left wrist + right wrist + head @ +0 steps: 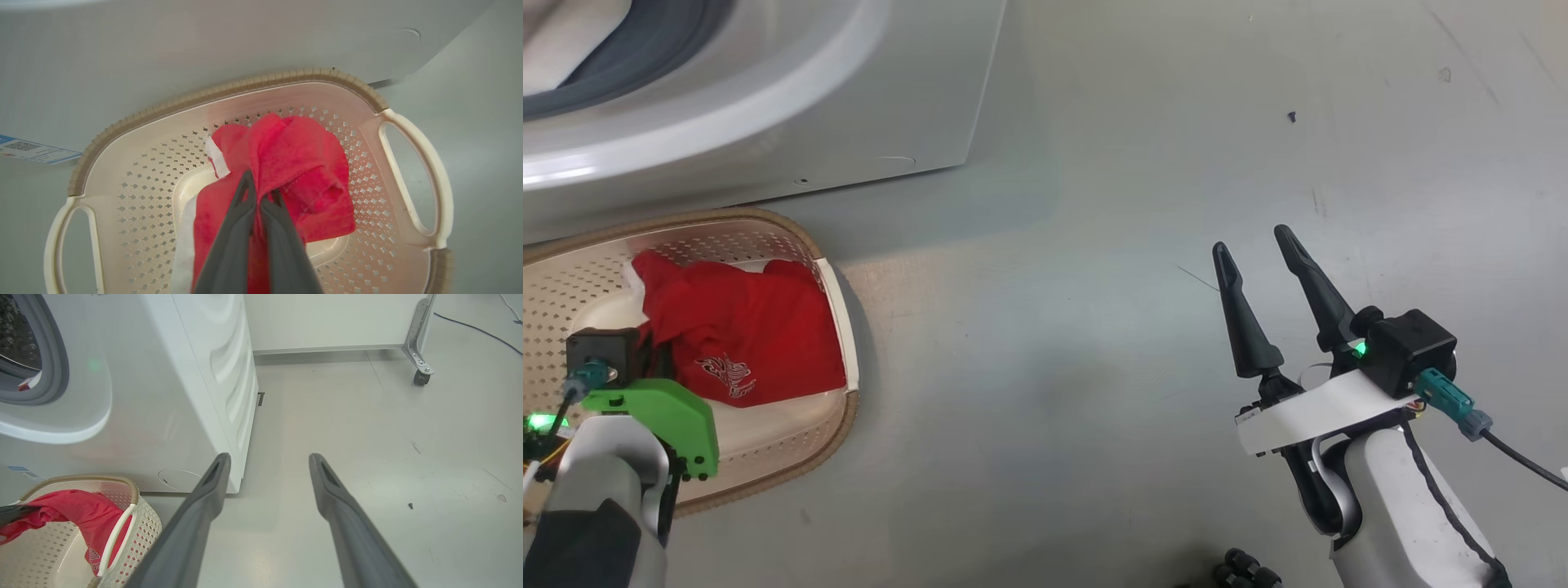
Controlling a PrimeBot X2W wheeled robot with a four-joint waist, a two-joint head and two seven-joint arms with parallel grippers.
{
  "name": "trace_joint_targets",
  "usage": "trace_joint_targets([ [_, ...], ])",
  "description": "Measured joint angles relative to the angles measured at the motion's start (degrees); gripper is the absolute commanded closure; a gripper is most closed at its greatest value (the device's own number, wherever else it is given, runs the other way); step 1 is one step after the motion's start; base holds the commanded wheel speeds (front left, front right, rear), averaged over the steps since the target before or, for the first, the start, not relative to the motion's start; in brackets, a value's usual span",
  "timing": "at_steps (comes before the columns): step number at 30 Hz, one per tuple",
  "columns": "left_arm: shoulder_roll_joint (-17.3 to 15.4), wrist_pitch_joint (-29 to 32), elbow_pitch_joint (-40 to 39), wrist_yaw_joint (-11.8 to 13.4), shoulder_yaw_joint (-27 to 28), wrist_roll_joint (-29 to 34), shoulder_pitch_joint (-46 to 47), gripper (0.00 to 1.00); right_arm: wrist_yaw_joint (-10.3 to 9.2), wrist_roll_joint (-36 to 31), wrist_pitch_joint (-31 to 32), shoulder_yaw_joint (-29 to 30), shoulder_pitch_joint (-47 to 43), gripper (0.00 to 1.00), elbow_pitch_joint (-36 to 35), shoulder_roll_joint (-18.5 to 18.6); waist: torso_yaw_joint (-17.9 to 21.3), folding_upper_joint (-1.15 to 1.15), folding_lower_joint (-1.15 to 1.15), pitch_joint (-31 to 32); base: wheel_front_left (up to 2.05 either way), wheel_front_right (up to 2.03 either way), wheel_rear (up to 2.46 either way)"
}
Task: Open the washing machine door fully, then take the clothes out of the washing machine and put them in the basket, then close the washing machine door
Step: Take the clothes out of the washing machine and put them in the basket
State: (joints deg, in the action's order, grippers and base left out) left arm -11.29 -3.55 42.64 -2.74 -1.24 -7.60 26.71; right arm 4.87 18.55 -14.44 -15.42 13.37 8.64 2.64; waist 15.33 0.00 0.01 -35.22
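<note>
Right, left wrist view first: left end effector (261, 185) is pinched tight on a soft red garment (302, 159) w/ a white panel, its two dark fingers nearly touching and cloth bunched over the tips. The garment hangs into a small cream perforated plastic basket (229, 90) w/ a brown woven-look rim and two side handles. Its lower folds reach the basket bottom. Just behind the basket stands the front of a big white washing machine (163, 41), w/ a blue label (34, 150) at its lower corner.

Head view: garment sits in the basket's right half, a white emblem print (724, 372) facing up. The left arm's green bracket (662, 412) covers part of the cloth. Basket's far rim is just beside the machine base. Right end effector (1252, 242) hovers over the grey floor (1054, 367), fingers spread wide, holding nothing, well apart from the basket.

Right wrist view: the wide-spread fingers frame the machine's front corner. A grey rubber gasket (57, 355) rings the open port, and a red-and-white scrap (25, 384) shows at its lower lip, inside the machine. Basket is at lower left, garment inside, partly behind a cream handle. Further back: a white panel (327, 318) on a castor (420, 377), a black cable (470, 326) and a tiny dark screw (410, 505) on the floor.
</note>
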Motion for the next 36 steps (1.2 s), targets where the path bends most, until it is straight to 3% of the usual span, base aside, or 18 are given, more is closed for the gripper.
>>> trace_joint_targets([
  [34,0.2,-1.9,15.6,2.0,1.7,-0.8,4.2,1.0,-0.48,-0.1,0.0,-0.3,1.0,0.0,0.6,0.0,0.0,0.0,-0.01,-0.6,0.0,0.0,0.0],
  [35,0.5,-1.6,16.3,2.0,2.0,-1.4,4.3,0.66,-0.48,-0.1,0.0,-0.3,1.0,0.0,0.6,0.0,-0.1,0.0,-0.01,-0.5,0.0,0.0,0.0],
  [36,0.8,-1.5,16.7,2.0,2.1,-1.8,4.3,0.24,-0.48,-0.1,0.0,-0.3,1.0,0.0,0.7,0.0,-0.1,0.0,-0.01,-0.5,0.0,0.0,0.0],
])
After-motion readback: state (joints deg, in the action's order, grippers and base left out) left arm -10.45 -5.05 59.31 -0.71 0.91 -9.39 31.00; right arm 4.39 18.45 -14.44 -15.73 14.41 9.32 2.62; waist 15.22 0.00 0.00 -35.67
